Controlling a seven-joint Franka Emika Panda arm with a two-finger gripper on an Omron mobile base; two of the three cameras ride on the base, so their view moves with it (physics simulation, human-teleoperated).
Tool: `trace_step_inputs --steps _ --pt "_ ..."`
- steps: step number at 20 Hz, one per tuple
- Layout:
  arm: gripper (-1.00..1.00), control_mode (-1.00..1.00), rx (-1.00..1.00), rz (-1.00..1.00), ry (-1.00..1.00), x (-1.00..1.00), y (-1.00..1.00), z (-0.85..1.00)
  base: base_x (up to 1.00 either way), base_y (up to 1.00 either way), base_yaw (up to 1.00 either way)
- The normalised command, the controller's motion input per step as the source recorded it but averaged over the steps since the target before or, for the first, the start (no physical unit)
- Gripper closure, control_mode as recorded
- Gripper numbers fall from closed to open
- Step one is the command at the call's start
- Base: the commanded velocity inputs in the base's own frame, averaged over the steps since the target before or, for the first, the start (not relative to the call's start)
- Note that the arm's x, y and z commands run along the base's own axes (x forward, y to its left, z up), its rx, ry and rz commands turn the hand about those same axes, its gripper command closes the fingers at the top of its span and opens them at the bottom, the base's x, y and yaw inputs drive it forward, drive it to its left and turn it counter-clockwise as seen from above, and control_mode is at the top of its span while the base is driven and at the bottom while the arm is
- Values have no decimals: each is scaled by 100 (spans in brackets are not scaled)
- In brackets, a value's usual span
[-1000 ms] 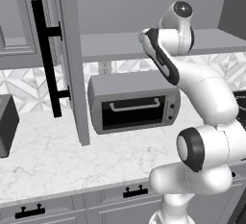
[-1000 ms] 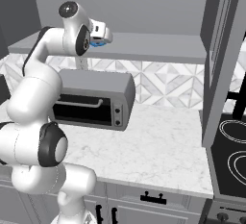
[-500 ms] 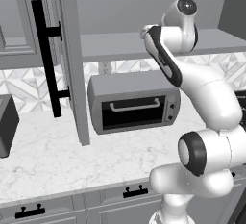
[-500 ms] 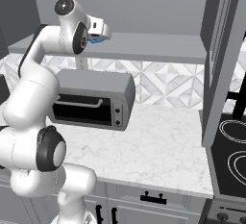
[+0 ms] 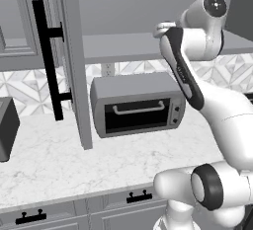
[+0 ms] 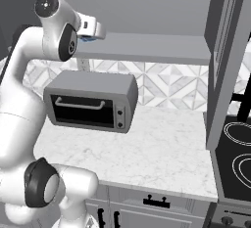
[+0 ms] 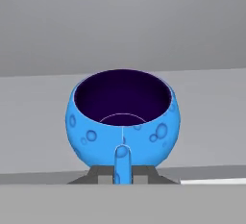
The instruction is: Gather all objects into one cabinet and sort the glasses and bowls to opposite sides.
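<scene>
**Claw carries the blue vessel up at the cabinet shelf**

Claw [image 7: 123, 176] is clamped on the squat glossy blue vessel [image 7: 123, 117], its two dark tips pinching either side of a small blue handle or nub that faces the camera. In the right base view the same claw [image 6: 88, 37] sits up at shelf height, a sliver of blue [image 6: 87, 39] showing beneath the white hand, right at the left end of the long grey shelf board [image 6: 147, 48]. Whether the vessel already rests on the board or hangs just above it, I cannot tell.

By my judgement the vessel is stiff, probably ceramic, light for its size and breakable; its slick glaze would let it slip if the squeeze loosens. The grip on the handle looks a sound place to hold, though it offers little flat surface.

Its outside is bright blue, dimpled with round crater-like spots; the inside is dark purple with a pale ring at the bottom. The shape is bulbous, narrowing slightly to a wide round mouth.

Outward, the shelf is plain matte grey. Below it stands a grey toaster oven [image 6: 90, 101] on a white marbled counter [image 6: 162, 148]. The tall grey cabinet door [image 5: 74, 66] stands open, its black bar handle [image 5: 47, 58] vertical.
</scene>
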Motion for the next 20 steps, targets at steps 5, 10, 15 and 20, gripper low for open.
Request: trace_step_inputs --steps 5,10,15,20 --pt "100 -100 10 0 0 -88 0 31 0 0 0" --pt "100 -100 2 0 0 -41 8 21 0 0 0" --pt "100 -100 0 0 1 -11 22 5 0 0 0" --pt "100 -100 0 0 3 -8 10 5 0 0 0"
